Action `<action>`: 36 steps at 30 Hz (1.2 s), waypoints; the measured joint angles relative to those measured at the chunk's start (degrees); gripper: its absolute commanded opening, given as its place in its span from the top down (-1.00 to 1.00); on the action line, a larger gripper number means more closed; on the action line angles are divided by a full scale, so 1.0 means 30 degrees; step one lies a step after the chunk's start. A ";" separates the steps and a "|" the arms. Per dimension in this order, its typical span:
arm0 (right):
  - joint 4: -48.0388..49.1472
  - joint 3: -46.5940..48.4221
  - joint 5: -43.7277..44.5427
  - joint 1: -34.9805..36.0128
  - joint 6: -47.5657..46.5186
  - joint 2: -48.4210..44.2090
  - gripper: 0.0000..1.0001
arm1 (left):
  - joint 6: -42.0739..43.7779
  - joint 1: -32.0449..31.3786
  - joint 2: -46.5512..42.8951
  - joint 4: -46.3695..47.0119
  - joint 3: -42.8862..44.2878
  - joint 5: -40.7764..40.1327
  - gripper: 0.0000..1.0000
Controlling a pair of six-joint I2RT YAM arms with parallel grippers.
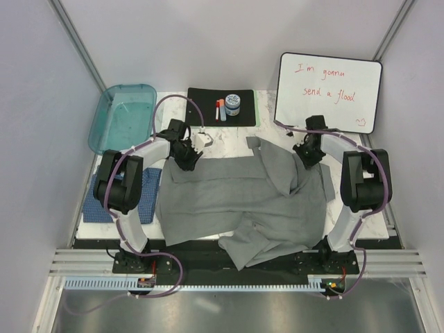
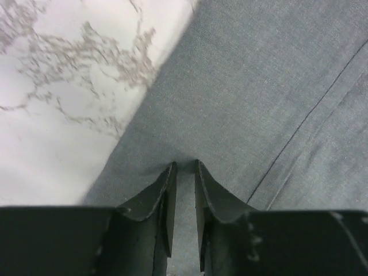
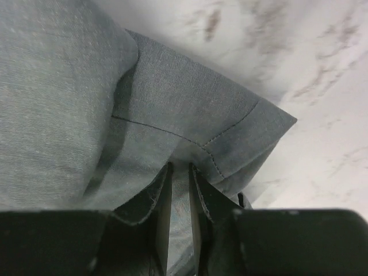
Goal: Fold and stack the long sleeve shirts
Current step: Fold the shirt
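Marble tabletop (image 1: 229, 142) overhead is bearing the grey shirt (image 1: 229, 201) lying loose between both claws; left claw (image 2: 184, 167) is narrowly open just above the cloth; right claw (image 3: 179, 168) is open likewise just behind a hem corner (image 3: 259, 121), shallow bites risking slipping.

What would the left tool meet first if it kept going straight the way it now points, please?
The grey shirt: the left tool has its tips just above the cloth near its edge. Straight behind the fabric probably lies the marble table, though depth is unclear.

whiteboard (image 1: 329, 104), red handwriting, "I'm gonna send a flood"
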 measured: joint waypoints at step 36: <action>-0.4692 1.4600 -0.1056 0.6397 -0.0911 0.7213 0.88 | -0.6732 0.2135 -1.4280 0.2812 -0.2506 0.5020 -0.99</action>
